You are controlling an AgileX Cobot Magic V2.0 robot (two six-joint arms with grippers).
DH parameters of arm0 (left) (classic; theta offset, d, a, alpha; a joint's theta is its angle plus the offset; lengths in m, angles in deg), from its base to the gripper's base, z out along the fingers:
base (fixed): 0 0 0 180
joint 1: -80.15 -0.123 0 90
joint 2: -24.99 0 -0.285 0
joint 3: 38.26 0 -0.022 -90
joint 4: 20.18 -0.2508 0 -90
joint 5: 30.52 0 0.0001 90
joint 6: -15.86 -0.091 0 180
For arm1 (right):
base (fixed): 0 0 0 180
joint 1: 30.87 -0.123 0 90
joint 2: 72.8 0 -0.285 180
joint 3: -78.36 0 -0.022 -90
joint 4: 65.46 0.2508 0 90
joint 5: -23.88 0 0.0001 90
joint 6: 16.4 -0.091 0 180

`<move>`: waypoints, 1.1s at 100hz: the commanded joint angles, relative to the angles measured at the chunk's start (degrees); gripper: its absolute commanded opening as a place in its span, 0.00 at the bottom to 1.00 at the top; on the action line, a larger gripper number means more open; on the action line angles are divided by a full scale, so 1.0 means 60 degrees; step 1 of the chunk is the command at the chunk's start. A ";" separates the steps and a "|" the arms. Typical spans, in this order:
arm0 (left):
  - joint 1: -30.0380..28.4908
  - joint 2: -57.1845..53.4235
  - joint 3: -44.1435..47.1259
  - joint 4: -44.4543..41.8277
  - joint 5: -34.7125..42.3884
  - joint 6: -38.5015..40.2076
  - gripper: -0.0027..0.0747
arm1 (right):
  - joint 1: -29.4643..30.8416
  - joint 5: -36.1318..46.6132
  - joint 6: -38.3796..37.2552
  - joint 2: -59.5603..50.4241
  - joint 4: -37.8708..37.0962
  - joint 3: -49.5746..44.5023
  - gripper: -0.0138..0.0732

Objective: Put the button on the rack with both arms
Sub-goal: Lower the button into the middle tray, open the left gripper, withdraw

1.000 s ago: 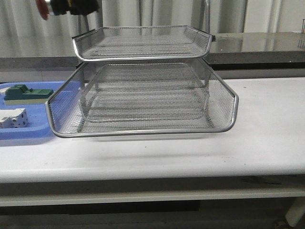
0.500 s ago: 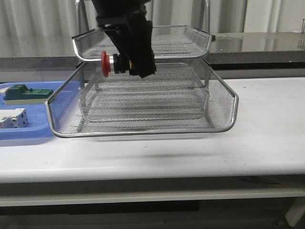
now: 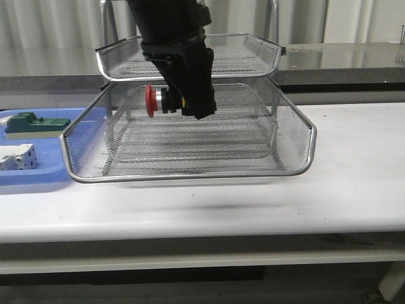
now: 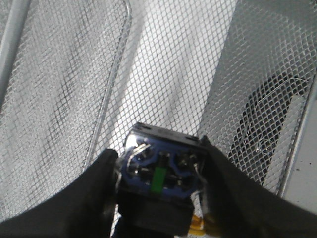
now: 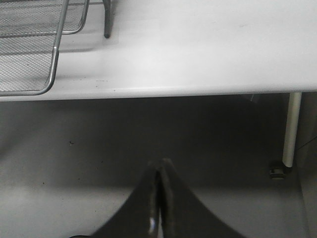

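The button, with its red cap facing left and a silver collar behind it, hangs inside the rack, just below the top tier and above the mesh floor of the larger tray. My left gripper is shut on its black body, reaching down from above. In the left wrist view the button's bluish end sits clamped between both black fingers of the left gripper, over the rack's mesh. My right gripper is shut with nothing in it, raised out past the table's front edge and away from the rack corner.
A blue plastic tray left of the rack holds a green block and a white block. The white table extends to the right of the rack. A table leg stands near my right gripper.
My left arm has come down from the upper left with the button, moving right and lower, from above the top tier to above the tray beneath it.
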State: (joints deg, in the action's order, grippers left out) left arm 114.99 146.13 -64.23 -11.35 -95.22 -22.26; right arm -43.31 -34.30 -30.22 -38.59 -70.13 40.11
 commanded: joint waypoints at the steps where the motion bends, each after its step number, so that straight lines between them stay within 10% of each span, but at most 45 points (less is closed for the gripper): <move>1: 0.0069 -0.0530 -0.0247 0.0227 0.0307 -0.0023 0.36 | 0.0010 0.0523 0.0031 0.0028 -0.0164 0.0245 0.08; 20: 0.0069 -0.0470 -0.0247 0.0227 0.0454 -0.0023 0.57 | 0.0010 0.0523 0.0031 0.0028 -0.0164 0.0245 0.08; 110: -0.0035 -0.0986 -0.1923 -0.0395 -0.1404 0.1283 0.57 | 0.0010 0.0523 0.0031 0.0028 -0.0164 0.0245 0.08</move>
State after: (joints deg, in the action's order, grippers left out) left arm 115.07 145.75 -73.66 -12.67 -101.61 -16.96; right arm -43.31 -34.30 -30.22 -38.59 -70.13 40.11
